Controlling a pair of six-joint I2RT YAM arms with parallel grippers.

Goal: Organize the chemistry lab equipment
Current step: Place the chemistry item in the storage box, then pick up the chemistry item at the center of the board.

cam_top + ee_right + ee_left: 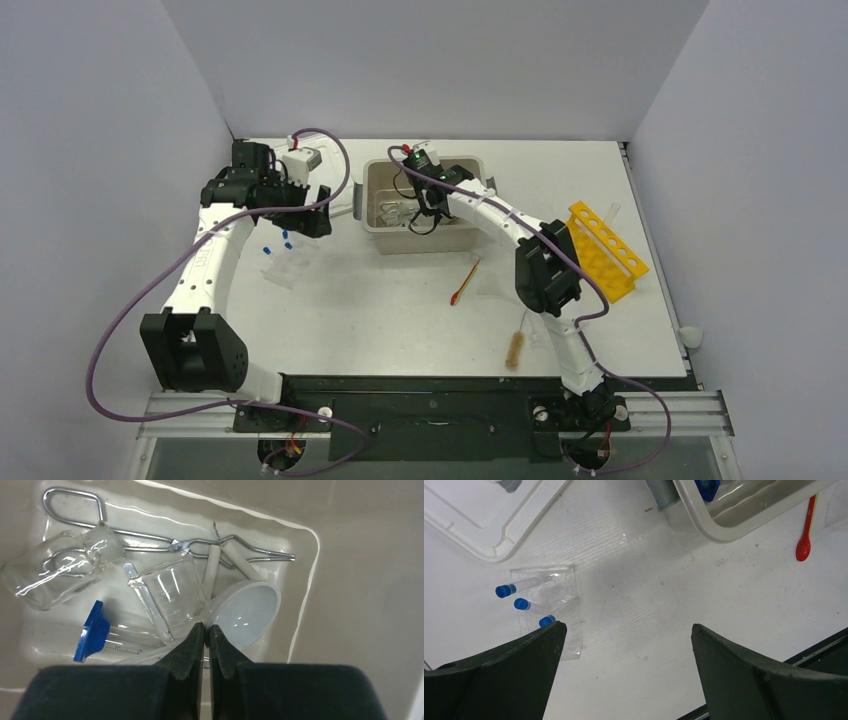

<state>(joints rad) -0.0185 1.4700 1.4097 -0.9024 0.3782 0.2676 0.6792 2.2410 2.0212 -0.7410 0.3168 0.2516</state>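
My right gripper is shut with nothing between its fingers, low inside the beige tub. Just beyond its tips lie a clear glass beaker and a white funnel. A glass flask, metal tongs and a blue-capped tube lie there too. My left gripper hangs open over bare table. To its left, three blue-capped tubes rest on a clear plastic tray. The red-and-green spatula and the brown brush lie in front of the tub.
A yellow tube rack stands at the right of the table. The white lid lies left of the tub, behind the clear tray. The right arm reaches across the table's middle into the tub.
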